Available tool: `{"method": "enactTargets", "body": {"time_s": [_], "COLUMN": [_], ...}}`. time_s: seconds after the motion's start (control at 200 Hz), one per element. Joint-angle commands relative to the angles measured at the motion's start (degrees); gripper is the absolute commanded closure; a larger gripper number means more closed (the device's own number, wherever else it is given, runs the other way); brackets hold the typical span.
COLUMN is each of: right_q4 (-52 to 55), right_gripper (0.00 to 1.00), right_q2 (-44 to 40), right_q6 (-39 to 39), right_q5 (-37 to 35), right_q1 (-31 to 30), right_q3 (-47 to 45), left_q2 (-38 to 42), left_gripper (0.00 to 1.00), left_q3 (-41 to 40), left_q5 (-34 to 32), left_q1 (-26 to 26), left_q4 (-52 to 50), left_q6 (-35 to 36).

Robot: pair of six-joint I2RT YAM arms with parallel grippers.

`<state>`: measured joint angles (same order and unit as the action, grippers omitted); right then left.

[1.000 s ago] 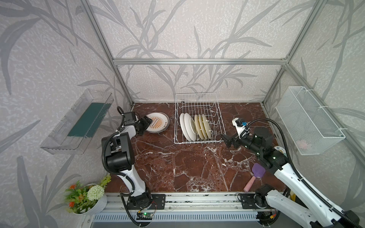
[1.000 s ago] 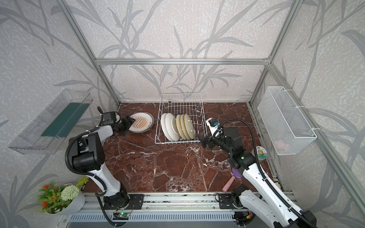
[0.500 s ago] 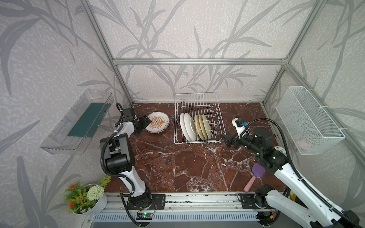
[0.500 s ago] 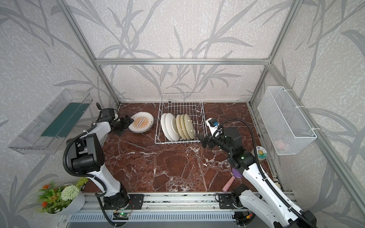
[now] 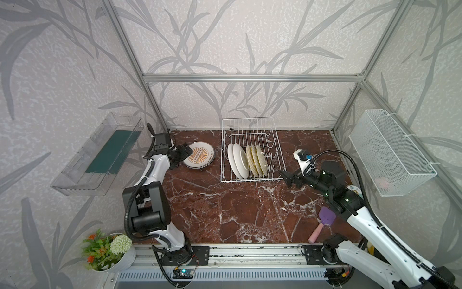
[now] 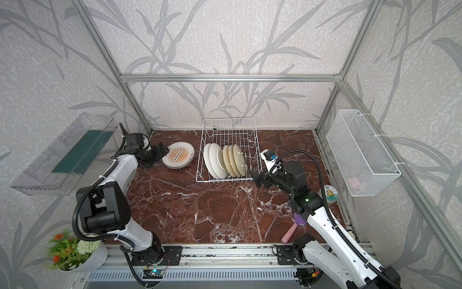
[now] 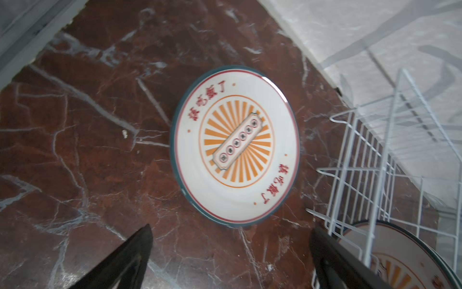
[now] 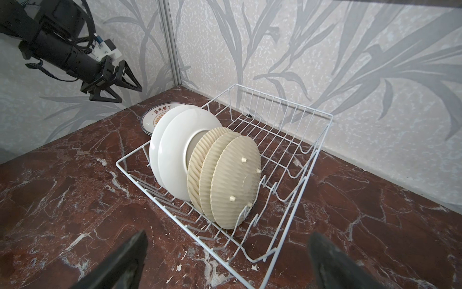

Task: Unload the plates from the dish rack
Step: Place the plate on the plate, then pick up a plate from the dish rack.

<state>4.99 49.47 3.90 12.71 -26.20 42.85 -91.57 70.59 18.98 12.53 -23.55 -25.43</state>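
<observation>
Marble tabletop point(image 5: 225, 212) open between arms. Left gripper point(image 7: 230, 227) spread wide, empty, sunburst plate point(image 7: 235, 145) flat just ahead, rim clear. Right gripper point(image 8: 228, 234) wide, empty, dish rack point(image 8: 322, 130) corner just ahead, five plates point(image 8: 225, 175) upright inside.

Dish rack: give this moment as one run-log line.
left gripper open, off sunburst plate | right gripper open, beside dish rack | five plates in rack
</observation>
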Motion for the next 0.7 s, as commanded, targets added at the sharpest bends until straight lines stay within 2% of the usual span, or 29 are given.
{"method": "enactTargets", "body": {"time_s": [0.0,0.185,0.3,0.4,0.505,0.595,0.695], "right_q4": [-0.8,-0.1,0.1,0.1,0.3,0.0,-0.1], "right_gripper": [0.01,0.01,0.01,0.01,0.01,0.01,0.01], "right_q2": [0.2,0.8,0.8,0.9,0.7,0.5,0.6], "right_q6": [-0.9,-1.0,-1.1,-1.7,-1.8,-2.0,-2.5], "right_q5": [2.4,5.8,7.3,7.5,7.5,7.2,7.2], "right_q1": [-0.3,-0.3,-0.3,-0.3,-0.4,-0.4,-0.5], "right_q3": [0.5,1.0,0.8,0.6,0.7,0.5,0.5], "left_q2": [4.8,9.5,10.6,11.1,11.6,11.8,12.1], "left_gripper": [0.01,0.05,0.1,0.18,0.3,0.4,0.43], "left_q3": [1.7,2.7,5.1,6.5,6.5,5.4,3.7], "left_q5": [4.3,11.5,15.3,15.1,11.0,10.6,10.8], "left_q1": [-4.0,-8.3,-10.4,-13.5,-17.4,-19.5,-20.7], "left_q4": [-0.5,0.4,-2.9,-7.4,-11.4,-12.0,-10.5], "left_q6": [5.0,6.3,8.5,11.6,14.6,14.7,13.7]}}
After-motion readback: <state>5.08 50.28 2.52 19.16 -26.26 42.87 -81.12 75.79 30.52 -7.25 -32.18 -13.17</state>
